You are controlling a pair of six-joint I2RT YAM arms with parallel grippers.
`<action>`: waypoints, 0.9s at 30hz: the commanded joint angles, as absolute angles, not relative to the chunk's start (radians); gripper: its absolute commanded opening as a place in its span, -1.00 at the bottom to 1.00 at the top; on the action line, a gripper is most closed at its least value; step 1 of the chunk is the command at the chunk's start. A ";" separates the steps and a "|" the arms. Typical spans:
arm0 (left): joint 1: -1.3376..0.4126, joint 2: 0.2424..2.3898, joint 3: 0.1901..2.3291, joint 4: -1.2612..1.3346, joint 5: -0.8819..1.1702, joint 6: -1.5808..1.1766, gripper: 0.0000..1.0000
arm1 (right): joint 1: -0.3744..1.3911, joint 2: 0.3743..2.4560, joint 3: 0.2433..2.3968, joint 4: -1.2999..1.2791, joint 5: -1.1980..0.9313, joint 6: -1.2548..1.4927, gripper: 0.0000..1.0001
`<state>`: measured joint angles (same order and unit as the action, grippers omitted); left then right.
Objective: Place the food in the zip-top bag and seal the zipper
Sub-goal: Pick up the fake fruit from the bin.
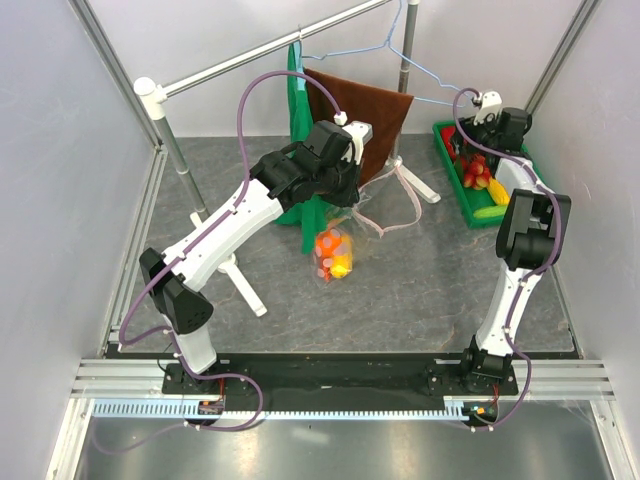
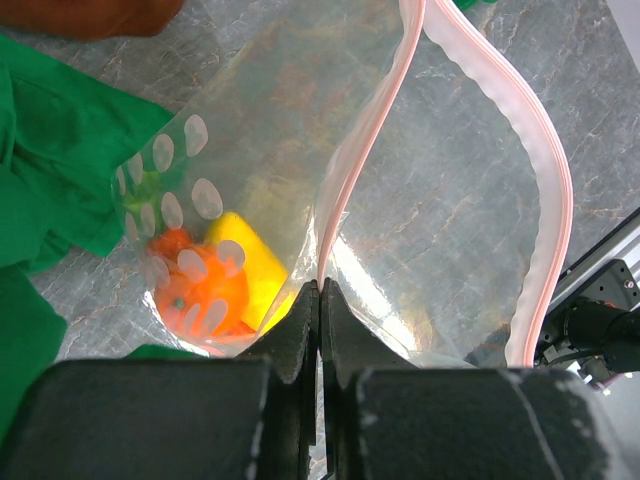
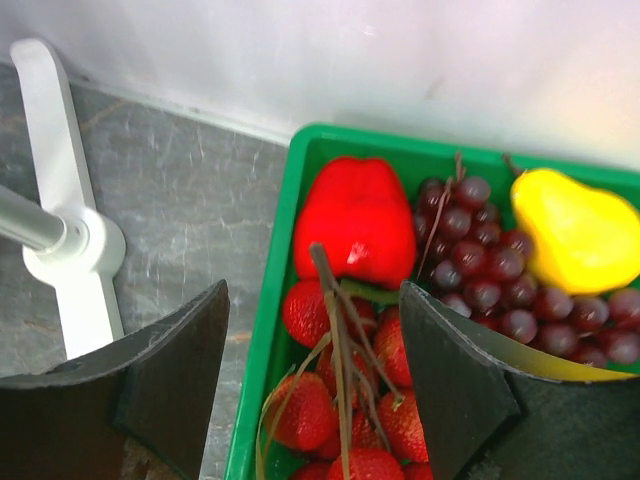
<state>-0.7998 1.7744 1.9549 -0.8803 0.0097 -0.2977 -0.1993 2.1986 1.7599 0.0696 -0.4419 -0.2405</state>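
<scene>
My left gripper (image 2: 320, 292) is shut on the pink zipper edge of the zip-top bag (image 2: 440, 230), at its mouth. The bag hangs from it above the table (image 1: 335, 250). An orange fruit (image 2: 200, 295) and a yellow piece (image 2: 250, 265) lie in the bag's bottom. The pink zipper (image 2: 548, 200) curves open on the right. My right gripper (image 3: 313, 292) hangs open over the green tray (image 3: 268, 320), above a bunch of strawberries (image 3: 335, 405). A red fruit (image 3: 355, 225), purple grapes (image 3: 490, 270) and a yellow pear (image 3: 575, 235) lie beside them.
A green cloth (image 1: 297, 110) and a brown towel (image 1: 365, 120) hang from the rack bar (image 1: 250, 60) behind the bag, with a wire hanger (image 1: 400, 45). The rack's white foot (image 3: 70, 250) stands just left of the tray. The tray (image 1: 447, 160) sits at the back right.
</scene>
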 commanded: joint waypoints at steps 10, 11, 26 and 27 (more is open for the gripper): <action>-0.799 1.805 1.980 -0.851 0.026 -0.318 -0.96 | -0.198 2.244 1.724 0.173 -0.417 -0.258 0.22; -0.799 1.807 1.980 -0.851 0.026 -0.318 -0.96 | -0.198 2.249 1.726 0.172 -0.411 -0.258 0.19; -0.798 1.812 1.982 -0.865 0.025 -0.319 -0.96 | -0.221 2.185 1.691 0.224 -0.413 -0.209 -0.54; -0.798 1.812 1.982 -0.865 0.023 -0.321 -0.96 | -0.228 2.159 1.684 0.233 -0.416 -0.198 -0.61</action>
<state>-0.7998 1.8069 1.9549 -0.8806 0.0105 -0.2977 -0.2089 2.2589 1.7061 0.1513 -0.3870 -0.2367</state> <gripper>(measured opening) 0.026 0.261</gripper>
